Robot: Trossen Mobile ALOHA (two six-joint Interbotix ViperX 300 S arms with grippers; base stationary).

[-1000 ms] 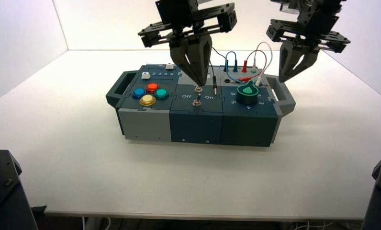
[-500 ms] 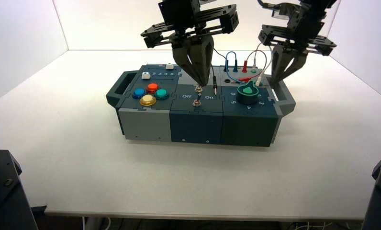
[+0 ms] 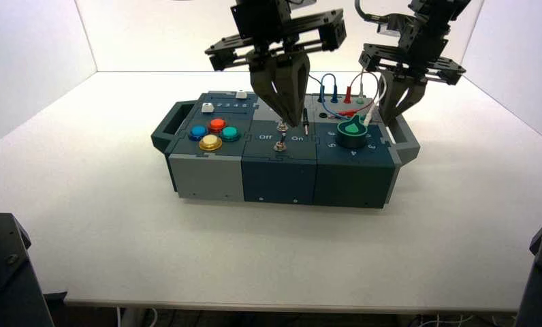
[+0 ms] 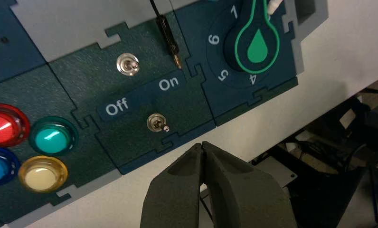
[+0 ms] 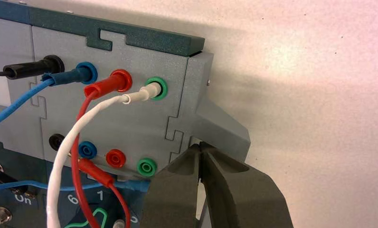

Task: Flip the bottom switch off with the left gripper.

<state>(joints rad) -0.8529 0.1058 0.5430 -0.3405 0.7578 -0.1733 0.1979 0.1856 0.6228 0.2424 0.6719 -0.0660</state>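
The bottom switch (image 4: 155,123) (image 3: 280,145) is a small silver toggle on the box's dark middle panel, between the words "Off" and "On". Its lever leans toward the "On" side. The matching top switch (image 4: 127,65) sits just behind it. My left gripper (image 3: 293,123) (image 4: 202,145) hangs shut and empty over this panel. It points down beside the top switch on the "On" side, clear of the bottom switch. My right gripper (image 3: 389,121) (image 5: 200,145) is shut and empty over the box's right end, near the wire sockets.
Red, blue, teal and yellow buttons (image 3: 212,133) fill the box's left panel. A green knob (image 3: 352,131) stands on the right. Blue, red and white wires (image 5: 82,109) plug into the rear sockets. A loose black plug (image 4: 170,42) lies by "On". Grey handles (image 3: 408,139) stick out at both ends.
My left gripper has shifted slightly right above the switches. My right gripper has moved left and down to the box's right end, and its fingers have closed.
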